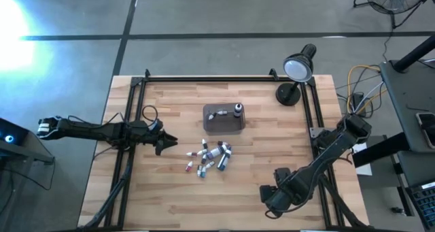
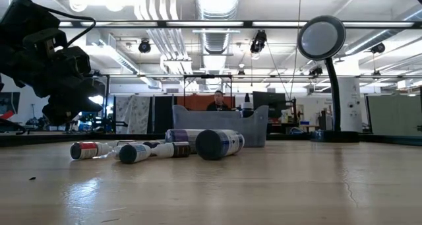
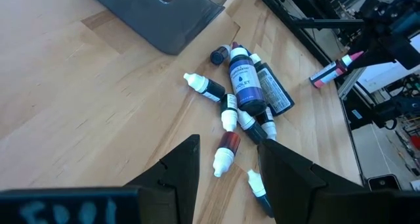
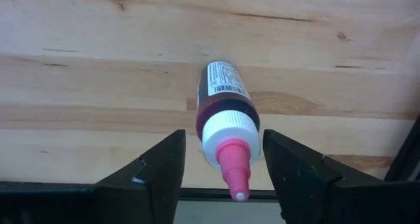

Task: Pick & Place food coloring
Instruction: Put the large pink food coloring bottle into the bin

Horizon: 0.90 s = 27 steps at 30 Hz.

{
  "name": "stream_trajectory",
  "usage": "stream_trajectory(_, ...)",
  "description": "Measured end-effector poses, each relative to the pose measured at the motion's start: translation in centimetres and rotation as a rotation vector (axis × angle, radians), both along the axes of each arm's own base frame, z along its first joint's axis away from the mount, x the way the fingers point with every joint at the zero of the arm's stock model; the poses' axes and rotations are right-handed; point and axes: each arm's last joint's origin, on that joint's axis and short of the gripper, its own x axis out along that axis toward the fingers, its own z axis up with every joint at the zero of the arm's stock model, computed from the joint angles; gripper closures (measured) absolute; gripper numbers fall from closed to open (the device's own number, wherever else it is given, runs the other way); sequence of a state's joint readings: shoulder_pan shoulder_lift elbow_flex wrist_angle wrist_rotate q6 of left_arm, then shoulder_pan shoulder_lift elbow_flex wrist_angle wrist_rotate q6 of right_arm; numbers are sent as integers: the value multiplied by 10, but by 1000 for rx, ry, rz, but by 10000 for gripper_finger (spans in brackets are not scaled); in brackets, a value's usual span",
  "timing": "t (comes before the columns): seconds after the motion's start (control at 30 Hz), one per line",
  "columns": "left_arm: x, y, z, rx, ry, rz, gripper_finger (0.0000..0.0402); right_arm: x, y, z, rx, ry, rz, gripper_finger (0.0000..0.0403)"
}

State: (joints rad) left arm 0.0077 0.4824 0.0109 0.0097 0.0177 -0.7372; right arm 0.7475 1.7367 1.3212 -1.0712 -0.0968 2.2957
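Observation:
Several food coloring bottles (image 1: 207,157) lie in a loose pile on the wooden table, also in the low view (image 2: 191,144) and the left wrist view (image 3: 243,86). Three more are in the grey tray (image 1: 224,126). My left gripper (image 1: 166,143) (image 3: 228,144) is open, above the table just left of the pile. My right gripper (image 1: 270,194) (image 4: 223,142) is open at the near right of the table. A dark red bottle (image 4: 220,92) with a white collar and pink nozzle lies between its fingers, nozzle toward the wrist. My right gripper has the bottle's white collar (image 4: 226,135) between its fingers. One finger (image 4: 279,158) stands right against the collar; whether it touches, I cannot tell. Bare wood shows between the other finger (image 4: 167,161) and the collar.
A black desk lamp (image 1: 297,69) (image 2: 323,40) stands at the far right corner. Black frame rails (image 1: 136,123) run along the left, right and far edges. A person (image 2: 217,103) shows in the room behind. Bare wood lies along the near side (image 1: 204,205).

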Motion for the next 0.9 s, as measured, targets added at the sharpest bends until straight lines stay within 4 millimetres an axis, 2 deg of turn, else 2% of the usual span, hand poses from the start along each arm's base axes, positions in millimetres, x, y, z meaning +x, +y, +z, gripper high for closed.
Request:
stream_trajectory(0.13, 0, 0, 0, 0, 0, 0, 271, 1, -1, 0, -10, -10, -3, 210)
stream_trajectory(0.67, 0, 0, 0, 0, 0, 0, 271, 1, 0, 0, 25, 14, 36, 292)
stream_trajectory(0.8, 0, 0, 0, 0, 0, 0, 271, 7, -6, 5, -1, -15, 69, 295)
stream_trajectory(0.9, 0, 0, 0, 0, 0, 0, 271, 18, -19, 16, -71, -53, 111, 296)
